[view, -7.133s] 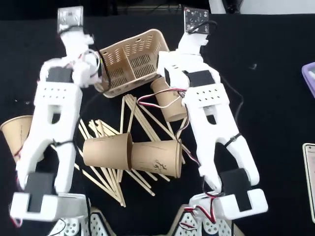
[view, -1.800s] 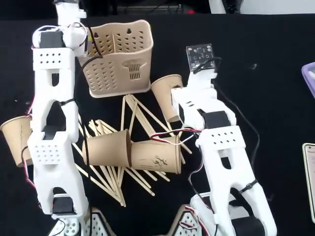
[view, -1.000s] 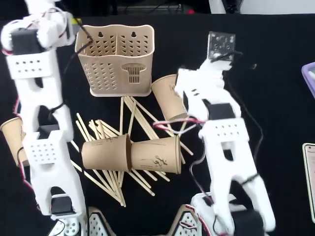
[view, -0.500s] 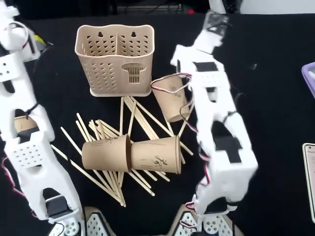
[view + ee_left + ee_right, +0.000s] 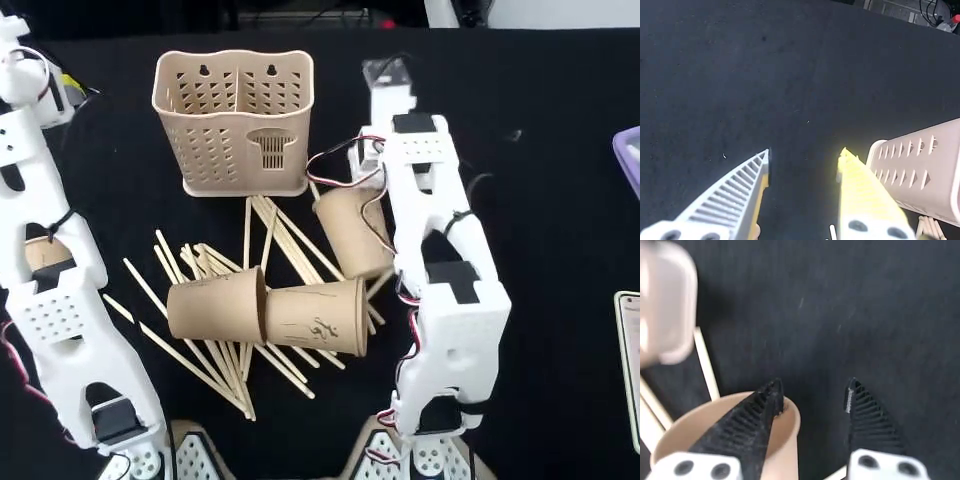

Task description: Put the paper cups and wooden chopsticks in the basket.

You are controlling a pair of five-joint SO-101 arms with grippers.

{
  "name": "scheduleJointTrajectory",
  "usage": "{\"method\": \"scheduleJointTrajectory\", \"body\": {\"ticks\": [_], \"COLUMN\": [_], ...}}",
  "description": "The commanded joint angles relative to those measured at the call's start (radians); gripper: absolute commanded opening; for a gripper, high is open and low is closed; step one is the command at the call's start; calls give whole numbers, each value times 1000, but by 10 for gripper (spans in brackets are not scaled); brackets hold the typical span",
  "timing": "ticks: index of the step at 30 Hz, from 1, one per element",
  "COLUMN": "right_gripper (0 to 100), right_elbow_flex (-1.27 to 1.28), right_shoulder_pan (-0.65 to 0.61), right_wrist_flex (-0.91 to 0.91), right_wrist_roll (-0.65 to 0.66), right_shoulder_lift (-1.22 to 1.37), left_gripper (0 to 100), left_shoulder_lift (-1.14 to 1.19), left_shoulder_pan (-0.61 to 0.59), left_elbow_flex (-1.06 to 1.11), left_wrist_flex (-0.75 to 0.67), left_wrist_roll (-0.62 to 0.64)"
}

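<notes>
1. Black cloth covers the tabletop (image 5: 560, 250) in the high view. The beige basket (image 5: 232, 120) stands upright at the far side, mouth up for filling. Wooden chopsticks (image 5: 225, 340) lie scattered in front of it, with two paper cups (image 5: 318, 318) on their sides among them. A third cup (image 5: 352, 232) lies just beside the right arm (image 5: 440, 250), and a fourth cup (image 5: 38, 255) peeps from under the left arm (image 5: 55, 310). With all of this on the tabletop, the task looks barely begun.
2. In the left wrist view, the left hand (image 5: 802, 155) is spread and empty over bare cloth, with the basket's wall just beside its yellow finger (image 5: 860, 190). I judge that it is standing clear of the pile.
3. In the right wrist view, the right hand (image 5: 812, 390) is spread, with one black finger (image 5: 767, 405) over the third cup's rim and the other over bare cloth. That placement suits pinching the cup's wall. Whether the finger touches the rim, I cannot tell.
</notes>
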Motion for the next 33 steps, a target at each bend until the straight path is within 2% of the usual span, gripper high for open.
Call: {"method": "scheduleJointTrajectory", "body": {"ticks": [1,6,11,16,23,29,33], "right_gripper": [202,201,187,5,11,11,11], "right_elbow_flex": [-54,-25,42,54,54,41,-50], "right_shoulder_pan": [20,38,48,75,144,141,127], "right_wrist_flex": [124,239,284,285,301,305,284], "right_wrist_roll": [89,213,244,238,244,242,215], "right_shoulder_lift": [-82,-160,-216,-259,-429,-615,-765], "left_gripper": [224,224,224,224,224,224,224], "left_shoulder_lift": [-8,-8,-8,-8,-8,-35,-103], "left_shoulder_pan": [-12,-12,-4,-2,-4,-4,-4], "left_elbow_flex": [-8,-8,-8,-10,-8,-7,136], "left_wrist_flex": [5,5,5,5,5,8,8], "left_wrist_roll": [5,5,6,6,8,52,55]}}
